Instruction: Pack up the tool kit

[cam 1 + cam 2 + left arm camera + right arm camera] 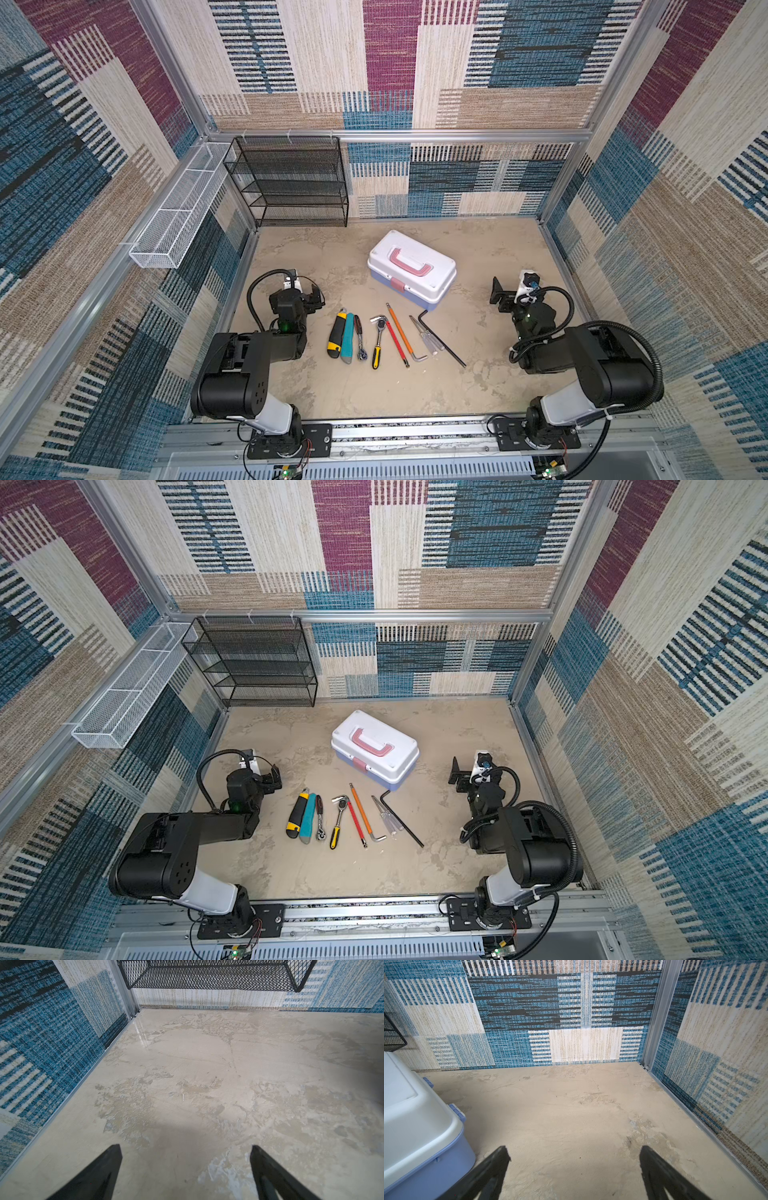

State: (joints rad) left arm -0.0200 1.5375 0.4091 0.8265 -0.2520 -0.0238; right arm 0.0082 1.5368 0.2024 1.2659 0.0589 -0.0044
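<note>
I work in a lab test cell, not a home or shop. An aluminium frame [399, 135] boxes me in, its walls [540, 62] clad in patchwork carpet tiles. My left arm [249, 365] and right arm [602, 370] are bolted to a rail [415, 434] at the front, with bare circuit boards [286, 473] below it. A rack [286, 183] and basket [174, 224] hang off the frame; tools [378, 340] lie in a neat row by a kit [411, 266] on the mottled floor [478, 395].
</note>
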